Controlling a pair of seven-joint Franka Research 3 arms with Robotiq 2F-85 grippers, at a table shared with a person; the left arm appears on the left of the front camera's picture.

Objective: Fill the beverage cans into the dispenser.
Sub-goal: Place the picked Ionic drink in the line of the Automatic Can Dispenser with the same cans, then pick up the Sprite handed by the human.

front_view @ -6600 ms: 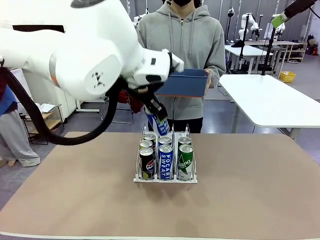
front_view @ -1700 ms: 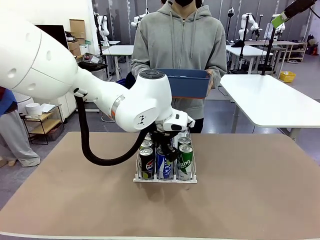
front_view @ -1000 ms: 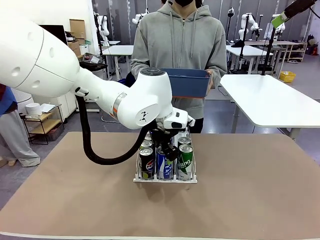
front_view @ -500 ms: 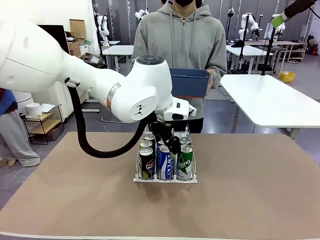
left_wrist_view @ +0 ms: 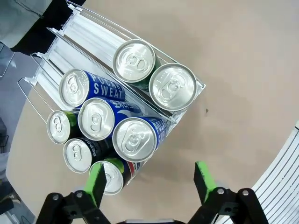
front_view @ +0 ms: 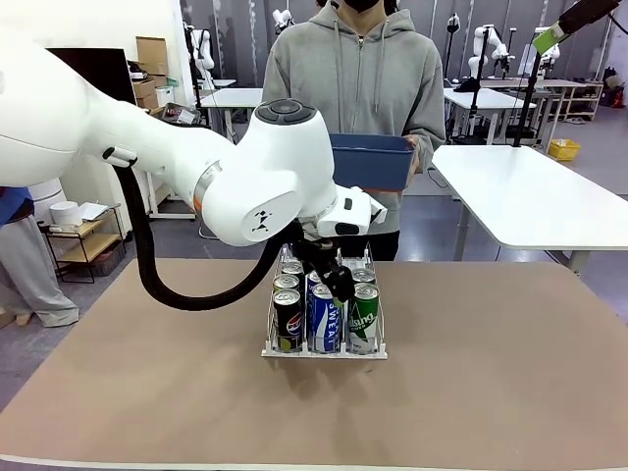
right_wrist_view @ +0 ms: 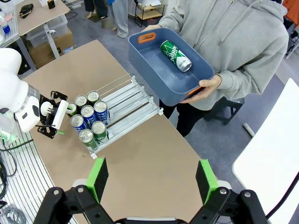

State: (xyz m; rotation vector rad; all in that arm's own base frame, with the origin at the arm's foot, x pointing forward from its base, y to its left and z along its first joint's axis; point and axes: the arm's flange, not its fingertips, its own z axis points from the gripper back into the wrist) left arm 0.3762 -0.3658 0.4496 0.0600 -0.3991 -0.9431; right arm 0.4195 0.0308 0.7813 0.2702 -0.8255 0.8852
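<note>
**Front view: left gripper hangs empty over a half-full rack**

From picture left, the white left arm [front_view: 147, 147] sweeps in over the brown table [front_view: 510, 383]. The left gripper [front_view: 338, 285] hangs just above the rack [front_view: 324, 354] at table centre. Its fingers are spread wide with nothing between them.

The rack is thin white wire with three lanes, each one can wide. It holds eight cans [left_wrist_view: 96, 119], all upright:
- **Left lane:** three Pepsi cans [front_view: 288, 321].
- **Middle lane:** three Pocari cans [front_view: 324, 319].
- **Right lane:** two green cans [front_view: 364, 316].

Behind the rack a person [front_view: 343, 78] holds a blue plastic bin [front_view: 371, 169]. In the right wrist view one green can [right_wrist_view: 175, 55] lies on its side in it. The right gripper [right_wrist_view: 152, 179] hangs high above the table, fingers parted and empty.

The cans are slim, tall, smooth aluminium, so they likely tip easily. In the left wrist view one green pad [left_wrist_view: 97, 184] sits close over the front Pepsi can. I judge that a sideways drift could clip that can's rim or snag the wire. The loose can is round and may roll in the smooth bin.
</note>
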